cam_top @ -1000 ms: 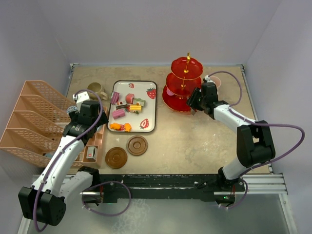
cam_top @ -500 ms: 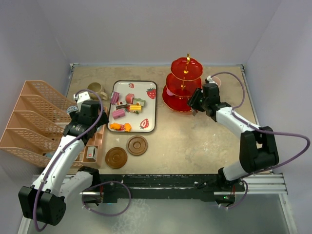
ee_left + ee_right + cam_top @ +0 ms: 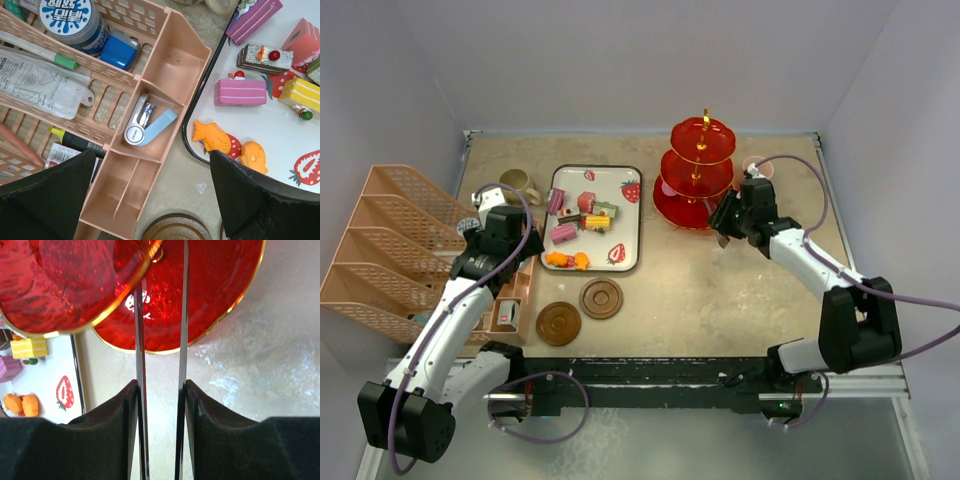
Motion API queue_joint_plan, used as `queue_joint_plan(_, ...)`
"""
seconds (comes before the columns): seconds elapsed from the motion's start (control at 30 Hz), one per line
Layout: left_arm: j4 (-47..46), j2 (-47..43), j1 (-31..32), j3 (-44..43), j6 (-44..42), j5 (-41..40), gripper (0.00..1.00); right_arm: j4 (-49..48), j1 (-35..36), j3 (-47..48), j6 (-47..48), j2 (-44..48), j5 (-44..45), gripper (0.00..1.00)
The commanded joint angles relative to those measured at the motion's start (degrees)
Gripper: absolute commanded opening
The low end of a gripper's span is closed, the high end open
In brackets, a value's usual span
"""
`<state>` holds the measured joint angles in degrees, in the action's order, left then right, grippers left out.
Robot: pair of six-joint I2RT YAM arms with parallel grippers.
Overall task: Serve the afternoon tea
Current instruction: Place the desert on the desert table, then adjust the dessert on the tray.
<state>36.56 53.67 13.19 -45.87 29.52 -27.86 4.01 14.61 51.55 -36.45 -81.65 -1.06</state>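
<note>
While the right claw [image 3: 160,390] grips the tweezers [image 3: 141,340] over the bottom rim of the stand [image 3: 698,180], bare counter [image 3: 720,290] lies alongside. Left claw [image 3: 150,175] gapes wide above the desk organiser, sweets [image 3: 582,215] on the tray beside it.

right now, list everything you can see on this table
tiered stand: 1, red with gold stem, right of tray
tray: 1, white with strawberries, centre-left
toy sweets: several, mixed colours, on tray
olive-brown mug: 1, left of tray
pink mug: 1, behind right gripper
coasters: 2, brown, in front of tray
tweezers: 1, metal, in right gripper
file rack: 1, peach, far left
desk organiser: 1, peach, beside rack
left gripper: open, above desk organiser
right gripper: part open around tweezers, near stand
</note>
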Motion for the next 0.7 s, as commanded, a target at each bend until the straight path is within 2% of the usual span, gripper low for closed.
queue_joint_plan(0.0,-1.61,-0.72,0.26,-2.27,0.37,0.14,0.94,1.43,-0.02,-1.64,1.91,4.71,-0.32,0.42)
queue_joint_plan(0.27,-1.92,-1.01,0.26,-2.26,0.18,0.7,0.94,4.81,-0.01,-3.56,2.55,9.99,-2.71,0.42)
queue_joint_plan(0.67,-1.38,-2.6,0.26,-2.44,0.58,-0.63,0.94,9.24,0.07,-6.38,4.28,15.85,-12.19,0.42)
